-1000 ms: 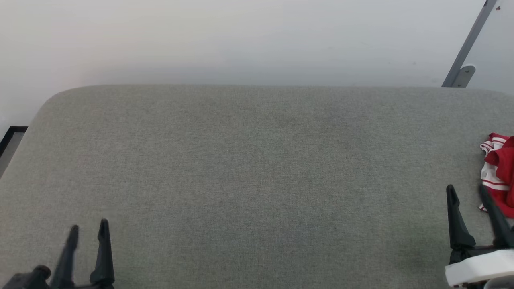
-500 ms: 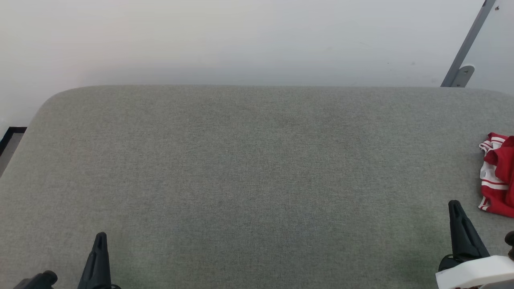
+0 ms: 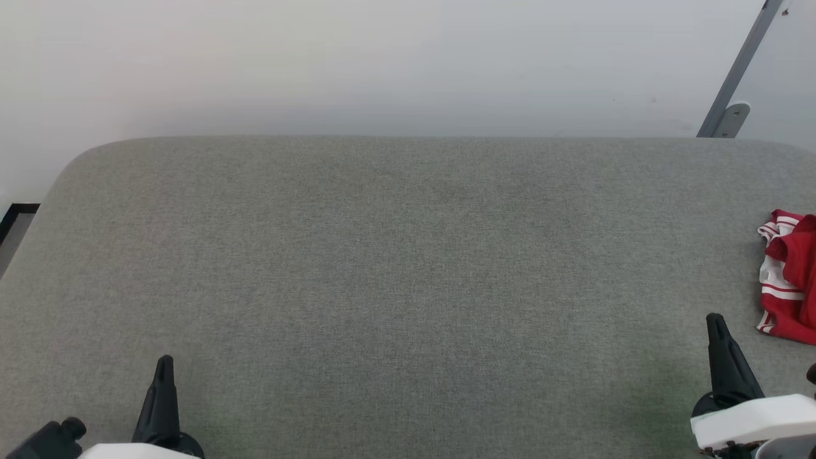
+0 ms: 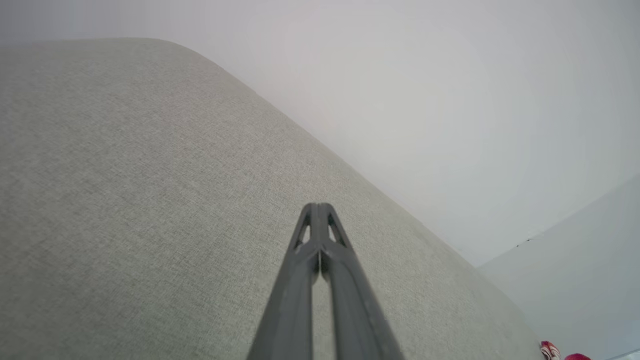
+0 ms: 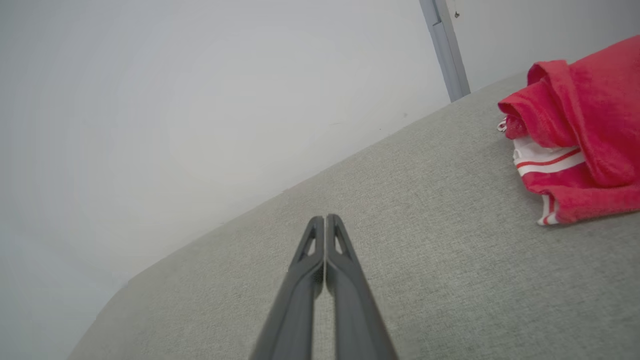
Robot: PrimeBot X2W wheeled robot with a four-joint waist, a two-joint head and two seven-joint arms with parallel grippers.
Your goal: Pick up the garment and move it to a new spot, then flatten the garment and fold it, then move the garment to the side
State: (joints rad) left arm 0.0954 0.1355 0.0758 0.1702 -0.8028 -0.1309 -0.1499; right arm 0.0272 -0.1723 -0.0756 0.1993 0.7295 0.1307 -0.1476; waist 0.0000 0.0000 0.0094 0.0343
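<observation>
The red garment (image 3: 789, 280) lies folded at the right edge of the grey fabric surface (image 3: 408, 268), white striped bands showing. In the right wrist view the garment (image 5: 580, 135) sits up and to the right of my right gripper (image 5: 325, 217), apart from it. That gripper (image 3: 715, 319) is shut on nothing, low at the right. My left gripper (image 3: 164, 360) rests at the lower left, shut and empty, its tips together (image 4: 317, 205). A sliver of the garment (image 4: 555, 351) shows far off in the left wrist view.
A pale wall rises behind the surface. A grey metal bar with a bracket (image 3: 733, 83) leans at the back right. A dark-framed floor edge (image 3: 16, 213) shows beyond the rounded left corner.
Both grippers went from open to shut and stayed about in place. The garment stays put.
</observation>
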